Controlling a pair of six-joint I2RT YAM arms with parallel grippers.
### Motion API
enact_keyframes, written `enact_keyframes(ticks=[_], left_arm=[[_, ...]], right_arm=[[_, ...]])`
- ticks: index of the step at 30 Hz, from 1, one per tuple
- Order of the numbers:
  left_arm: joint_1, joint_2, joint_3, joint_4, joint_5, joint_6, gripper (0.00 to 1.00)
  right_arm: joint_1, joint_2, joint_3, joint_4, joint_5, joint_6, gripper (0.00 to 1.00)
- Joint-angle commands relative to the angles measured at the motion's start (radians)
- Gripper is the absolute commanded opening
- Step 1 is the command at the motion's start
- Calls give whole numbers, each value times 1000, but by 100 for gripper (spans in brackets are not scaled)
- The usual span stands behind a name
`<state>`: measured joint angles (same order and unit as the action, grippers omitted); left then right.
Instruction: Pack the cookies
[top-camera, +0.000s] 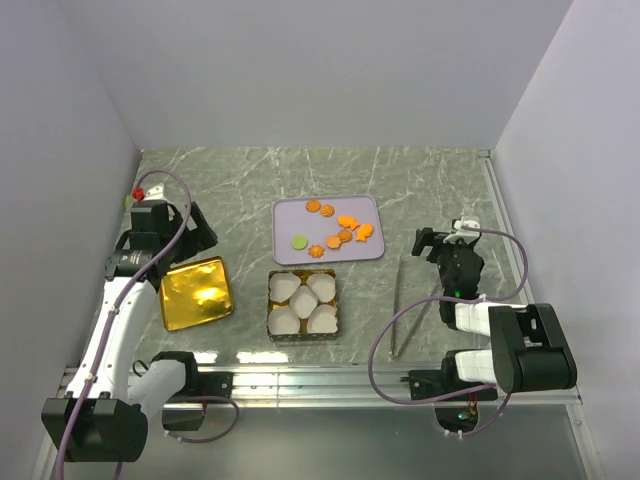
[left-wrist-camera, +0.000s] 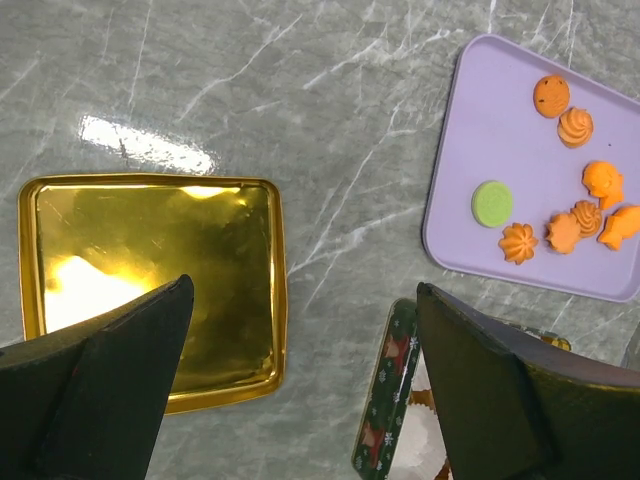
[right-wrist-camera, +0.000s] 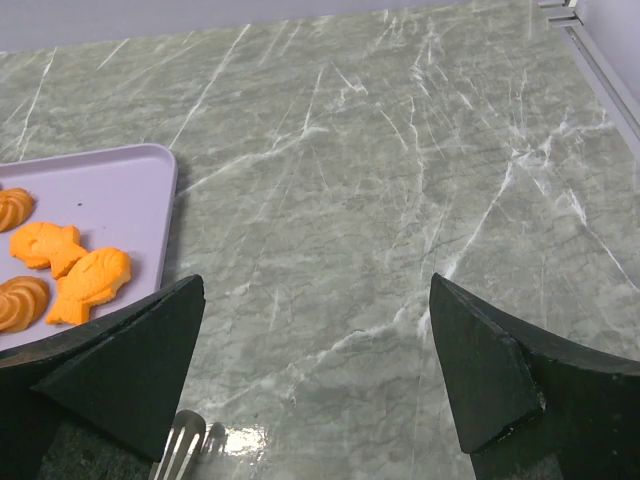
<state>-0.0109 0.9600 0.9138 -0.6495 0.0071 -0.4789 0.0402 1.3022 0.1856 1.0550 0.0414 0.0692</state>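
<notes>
- Both arms idle over the table (top-camera: 250, 180). Left gripper (left-wrist-camera: 303, 290): jaws spread wide, nothing between them, hanging above the back edge of the gold lid (top-camera: 197, 292). Right gripper (right-wrist-camera: 318, 285): jaws equally wide and empty, over bare marble just right of the lilac tray (top-camera: 295, 215).
- The cookies (top-camera: 345, 236) all lie on the tray, none in the tin. The orange ones cluster at the right half, and the green cookie (left-wrist-camera: 492, 203) sits apart at the left.
- The tin stands just in front of the tray, and its white paper cups (top-camera: 303, 288) look empty.

Risks, as I judge them:
- The cookies are flat and thin. Jaws coming down off-centre would probably push one across the smooth tray rather than pinch it.
- Several orange ones lie touching or nearly so. A finger set between neighbours could knock a second piece or lift two.
- A hard squeeze may crack a biscuit.
- The paper cups look light. A finger catching a rim on release could tip or drag a cup out.
- The tray may slide if pressed on.
- A thin metal utensil (top-camera: 397, 310), possibly tongs, lies right of the tin. The right arm could sweep it on its way across.
- Both arms reaching for the tin together could collide.
</notes>
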Motion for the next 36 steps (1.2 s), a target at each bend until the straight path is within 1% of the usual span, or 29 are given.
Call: enact_keyframes(ticks=[1,4,5,8,11,12,13,16,20,21,23,24,25,26,28,30,31,32,33,34,35,36], left_arm=[[-1,-3,10,4,-2,-27,99],[-1,34,49,-45,-4,-3,99],[-1,34,51,-50,-47,-1,99],[-1,1,48,-58,-93,-21,99],[-1,-35,39,-42,-53,-7,99],[-1,-20,34,-36,-15,3,99],[-1,-12,33,-35,-15,3,99],[-1,-13,11,-3,56,2,99],[-1,-15,-1,14,80,5,99],[-1,-9,-4,16,77,-3,99],[-3,-7,-10,21,71,-12,99],[-3,-4,-12,21,70,-13,99],[-4,-3,-13,24,71,-13,99],[-4,-4,-15,25,70,-13,99],[-4,-10,-16,27,68,-17,99],[-6,-21,-20,31,60,-18,99],[-6,-21,-18,28,57,-21,99],[-9,-21,-18,25,50,-21,99],[-9,-18,-18,25,48,-23,99],[-9,-18,-18,27,47,-23,99],[-11,-17,-18,25,47,-23,100],[-11,-15,-18,25,47,-23,99]], right_arm=[[-2,-6,34,49,11,-3,100],[0,-4,34,49,11,-5,100],[-2,-4,34,51,11,-3,100],[-2,-4,34,49,11,-3,100],[0,-4,34,50,11,-3,100],[0,-4,34,51,11,-3,100],[0,-3,35,50,8,-3,100],[-2,-4,34,49,11,-5,100],[-2,-4,38,40,26,0,100],[3,-6,34,54,69,1,100],[9,-46,46,25,164,52,100],[9,-64,55,-45,296,79,100],[9,-104,66,-77,342,134,100],[9,-127,63,-98,374,145,100],[10,-205,55,-133,373,136,100],[10,-265,75,-260,373,148,100],[9,-309,150,-348,391,196,100],[10,-322,197,-539,393,210,100],[10,-330,253,-640,371,211,100],[10,-317,381,-746,350,213,100],[13,-304,449,-947,309,222,100],[21,-273,568,-1033,295,245,100]])
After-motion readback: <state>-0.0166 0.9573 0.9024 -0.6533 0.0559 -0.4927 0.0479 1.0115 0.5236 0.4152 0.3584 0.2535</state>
